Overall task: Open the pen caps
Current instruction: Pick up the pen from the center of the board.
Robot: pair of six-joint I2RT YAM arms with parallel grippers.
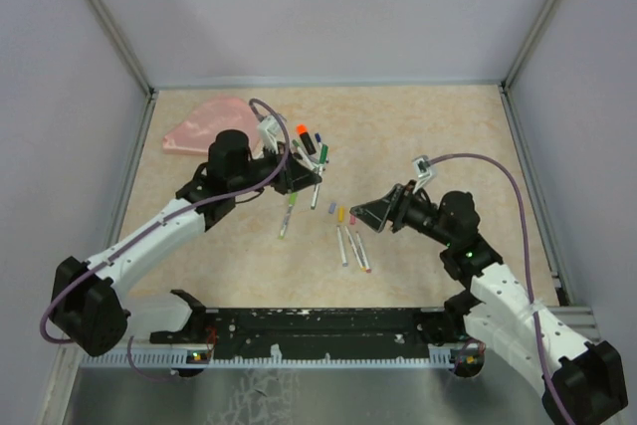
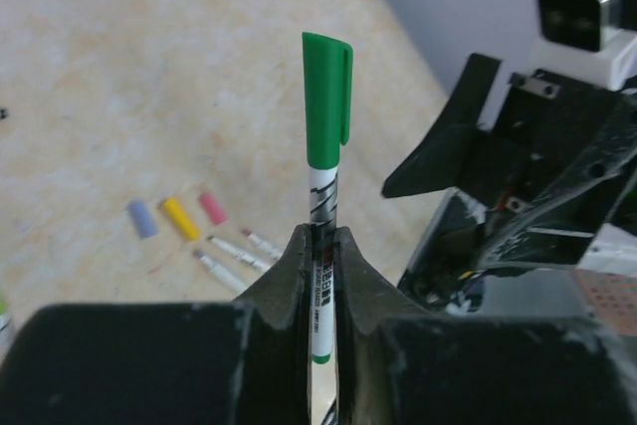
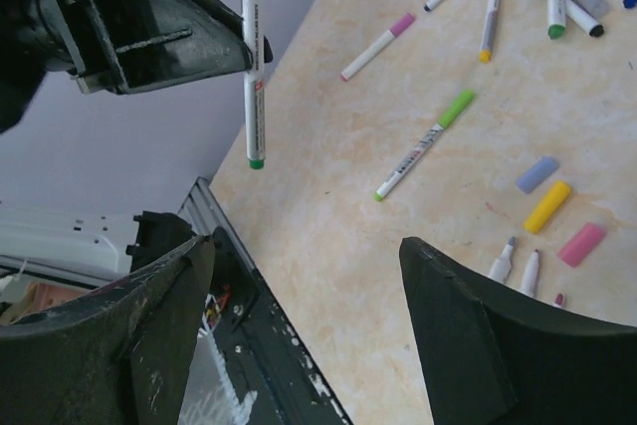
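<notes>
Blue cap [image 2: 142, 218], yellow cap [image 2: 181, 218], pink cap [image 2: 213, 208] lie loose on surface [image 2: 119, 67]; left fingers [image 2: 284, 286] pinch pen [image 2: 323, 191] with green cap [image 2: 326, 97] on, right fingers [image 3: 478, 335] wide, empty; several pens [image 3: 418, 151] still capped.

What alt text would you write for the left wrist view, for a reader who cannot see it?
The left claw grips a white pen upright by its barrel, its green cap still on. Beyond, on the table, a blue cap, a yellow cap and a pink cap lie loose beside uncapped pens.
</notes>
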